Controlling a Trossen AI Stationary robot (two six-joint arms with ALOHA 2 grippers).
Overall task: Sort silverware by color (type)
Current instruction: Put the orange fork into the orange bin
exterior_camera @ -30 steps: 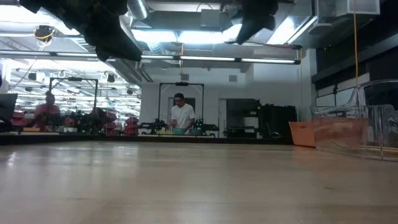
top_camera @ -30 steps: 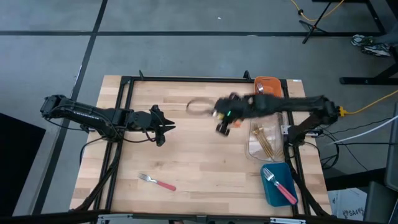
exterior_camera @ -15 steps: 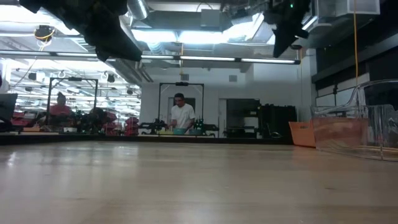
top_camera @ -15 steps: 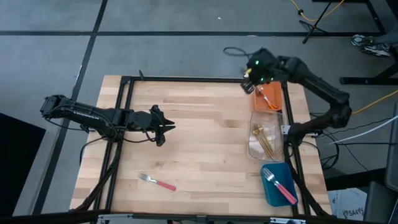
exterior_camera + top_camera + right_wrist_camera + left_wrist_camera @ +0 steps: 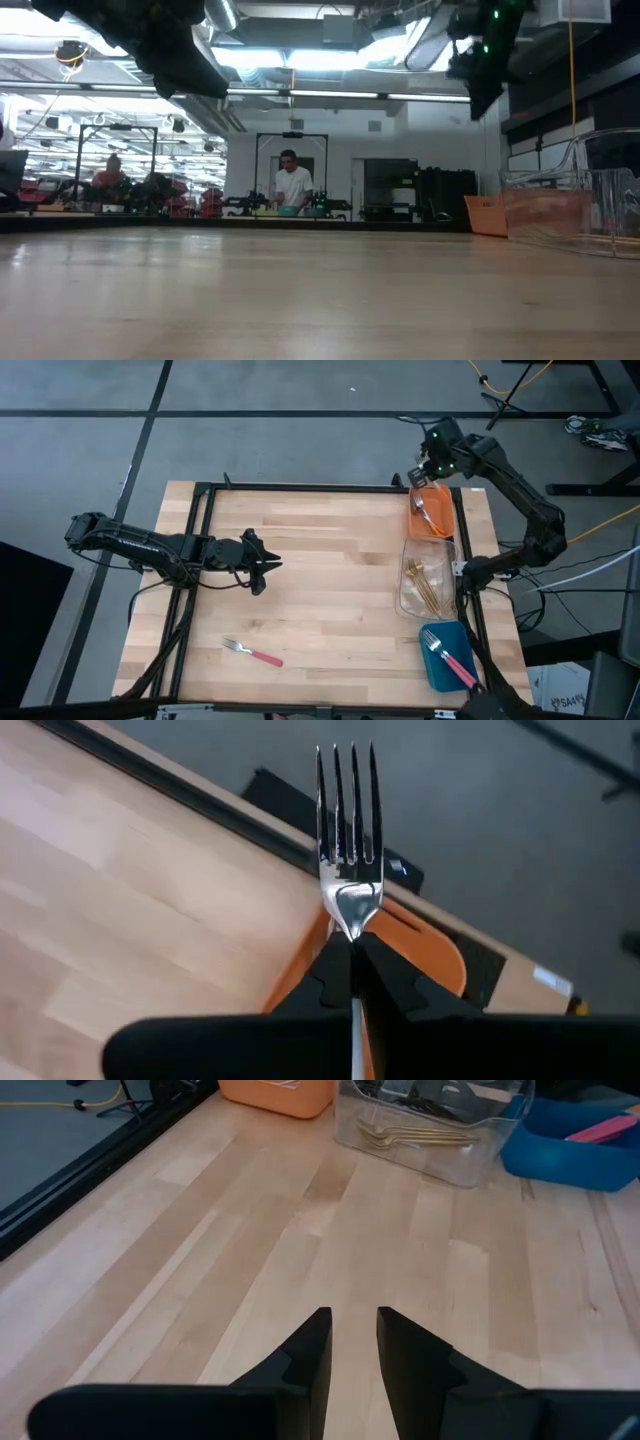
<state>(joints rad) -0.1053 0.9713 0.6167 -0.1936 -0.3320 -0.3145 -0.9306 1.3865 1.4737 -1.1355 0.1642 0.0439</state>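
Hovering: right tool (image 5: 352, 982) clamped on silver fork (image 5: 349, 840) above orange bin (image 5: 432, 512) | risk: fork lands outside (hanging at the far rim) | left tool (image 5: 352, 1348) slightly parted, empty, over tabletop (image 5: 320, 590)

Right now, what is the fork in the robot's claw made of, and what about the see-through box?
The fork pinched in the right gripper looks like polished metal: its tines are silvery and mirror the light. The clear bin looks like glossy hard plastic, since the gold forks show through its walls. It could be glass; the pictures can't settle that.
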